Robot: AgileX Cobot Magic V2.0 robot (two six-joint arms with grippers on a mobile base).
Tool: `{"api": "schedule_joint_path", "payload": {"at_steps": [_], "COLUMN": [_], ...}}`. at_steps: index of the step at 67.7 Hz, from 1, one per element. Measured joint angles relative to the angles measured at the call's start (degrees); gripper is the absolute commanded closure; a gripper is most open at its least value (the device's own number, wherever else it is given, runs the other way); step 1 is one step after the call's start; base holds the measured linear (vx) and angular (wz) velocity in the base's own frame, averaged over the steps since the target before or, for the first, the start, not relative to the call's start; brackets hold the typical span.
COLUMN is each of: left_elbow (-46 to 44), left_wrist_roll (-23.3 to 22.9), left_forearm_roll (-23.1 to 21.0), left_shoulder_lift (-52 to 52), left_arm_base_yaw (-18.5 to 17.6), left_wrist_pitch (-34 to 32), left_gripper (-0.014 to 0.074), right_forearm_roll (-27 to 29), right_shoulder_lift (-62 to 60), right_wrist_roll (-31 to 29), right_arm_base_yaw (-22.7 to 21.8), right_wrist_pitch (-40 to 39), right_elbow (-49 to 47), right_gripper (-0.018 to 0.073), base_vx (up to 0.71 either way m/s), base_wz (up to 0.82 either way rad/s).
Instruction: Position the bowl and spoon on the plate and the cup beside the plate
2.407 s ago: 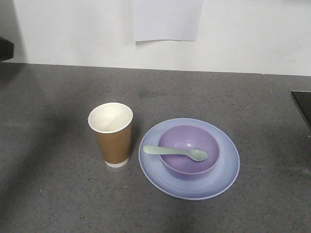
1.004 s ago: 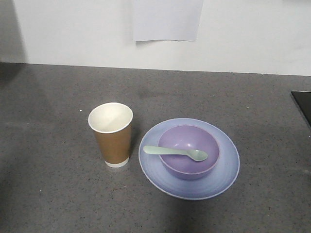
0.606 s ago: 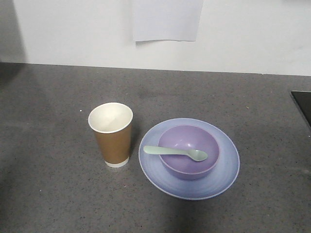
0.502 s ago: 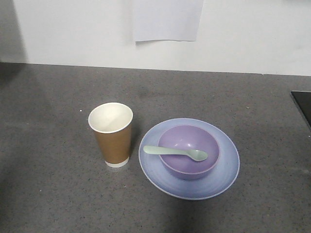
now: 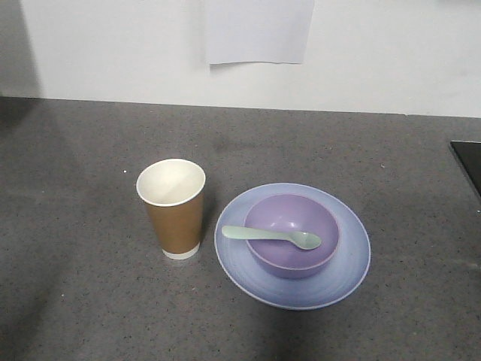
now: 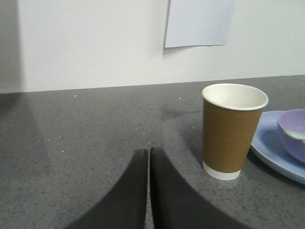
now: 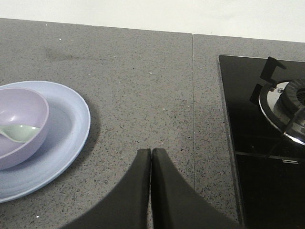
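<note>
Now | left gripper (image 6: 149, 155) jaws closed, raised, short of cup (image 6: 232, 130) | right gripper (image 7: 151, 155) closed beside plate (image 7: 71, 138)

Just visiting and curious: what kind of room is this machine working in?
Most likely a kitchen. A speckled grey counter runs along a white wall, a black glass hob with a gas burner is set into it, and a cup, plate and bowl stand on it.

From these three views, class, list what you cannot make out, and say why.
- Left wrist view: bowl and plate run off the right edge; spoon hardly shows.
- Right wrist view: burner cut by the right edge; cup out of frame.
- Front view: both pincers out of frame.
</note>
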Motion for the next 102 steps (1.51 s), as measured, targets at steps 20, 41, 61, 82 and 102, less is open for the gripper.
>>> {"api": "schedule_joint_path", "payload": {"at_steps": [20,41,61,82,102], "left_elbow": [13.8,16.3,16.3,16.3,16.3], "left_wrist_roll": [3.6,5.3,6.0,6.2,6.2], "left_forearm_roll": [-4.4,-6.5,-6.5,-6.5,-6.5], "left_shoulder_lift": [-8.2,-9.0,-9.0,-9.0,-9.0], "left_arm_base_yaw": [5.2,8.1,8.2,8.2,8.2], "left_wrist_pitch": [-12.4,-13.5,-13.5,-13.5,-13.5], "left_gripper": [0.0603,0.0603,0.0603,0.0603,0.0603], "right_forearm_roll": [0.0,-0.1,-0.2,-0.2,-0.2], "right_shoulder_lift": [0.0,0.0,0.0,0.0,0.0], "right_wrist_roll": [0.0,0.0,0.0,0.0,0.0], "right_arm_base_yaw": [0.0,0.0,0.0,0.0,0.0], "right_wrist_pitch": [0.0,0.0,0.0,0.1,0.1], "right_elbow": [0.0,0.0,0.0,0.0,0.0], "right_gripper": [0.057,0.057,0.057,0.057,0.057], "base_vx": [0.0,0.0,0.0,0.0,0.0], "base_wz": [0.0,0.0,0.0,0.0,0.0]}}
